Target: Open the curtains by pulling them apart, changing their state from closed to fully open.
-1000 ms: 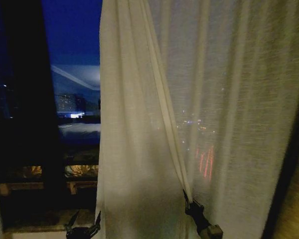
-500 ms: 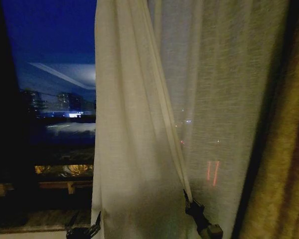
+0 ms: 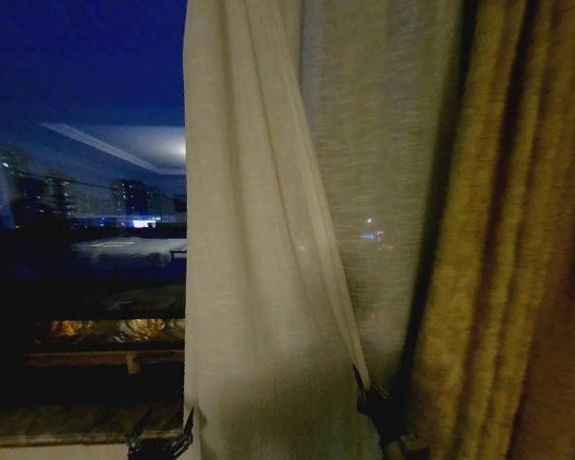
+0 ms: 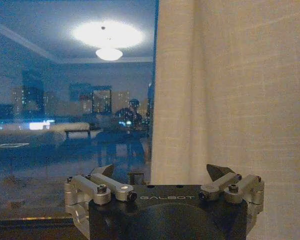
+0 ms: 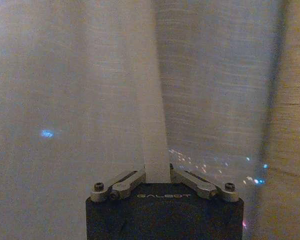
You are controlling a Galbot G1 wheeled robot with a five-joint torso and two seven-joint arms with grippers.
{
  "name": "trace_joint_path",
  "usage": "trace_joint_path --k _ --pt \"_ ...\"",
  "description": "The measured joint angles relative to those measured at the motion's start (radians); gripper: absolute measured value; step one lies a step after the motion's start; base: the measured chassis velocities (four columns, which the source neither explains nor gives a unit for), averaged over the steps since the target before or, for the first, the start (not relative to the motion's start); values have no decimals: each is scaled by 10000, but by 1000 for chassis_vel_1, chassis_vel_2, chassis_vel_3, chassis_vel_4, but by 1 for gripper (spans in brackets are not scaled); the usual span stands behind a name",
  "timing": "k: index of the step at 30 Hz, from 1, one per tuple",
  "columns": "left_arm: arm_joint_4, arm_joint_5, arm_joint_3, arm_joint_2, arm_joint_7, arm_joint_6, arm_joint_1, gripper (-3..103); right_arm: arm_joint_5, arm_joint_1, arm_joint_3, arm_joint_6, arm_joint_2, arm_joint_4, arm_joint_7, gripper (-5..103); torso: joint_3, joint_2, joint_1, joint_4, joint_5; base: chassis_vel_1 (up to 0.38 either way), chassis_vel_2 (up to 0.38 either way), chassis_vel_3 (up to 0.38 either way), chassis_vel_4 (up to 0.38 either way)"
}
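The sheer cream curtain (image 3: pixel 268 249) hangs in pleats in the middle of the head view, its free edge running down beside the bare dark window. My right gripper (image 3: pixel 366 395) is low, shut on a fold of this curtain, and the fabric stretches up diagonally from it. The right wrist view shows the pinched fold (image 5: pixel 157 150) rising from the right gripper (image 5: pixel 157 175). My left gripper (image 3: pixel 163 436) is open at the bottom, by the curtain's free edge. In the left wrist view, the left gripper (image 4: pixel 160 175) holds nothing, with the curtain (image 4: pixel 230 100) just behind it.
A thick golden-brown drape (image 3: pixel 503 240) hangs at the right, against the sheer panel. The uncovered window glass (image 3: pixel 81 192) shows night city lights and a reflected ceiling lamp (image 4: pixel 109 40). A sill (image 3: pixel 77 422) runs along the bottom left.
The head view has shifted to the right, bringing the golden drape far into the picture. The sheer panel's visible stretch has narrowed toward the drape. Both grippers keep their places in the view.
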Motion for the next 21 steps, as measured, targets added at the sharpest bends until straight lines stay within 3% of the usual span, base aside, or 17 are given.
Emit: trace_joint_path --k 9,15,21 --pt "108 -11 33 -11 -4 -2 -35 100 -43 -97 -193 242 -5 25 235 1 0 0 -1 -6 7 -215 -224 215 210" --pt "239 -9 37 35 -10 15 -124 100 -177 -108 -188 335 3 -31 315 1 -1 1 -1 3 -10 -3 -10 2 -10" --pt "265 8 105 -1 -14 55 -179 100 -181 -116 -184 447 2 -47 308 1 -1 1 -1 0 1 80 95 -80 -61"
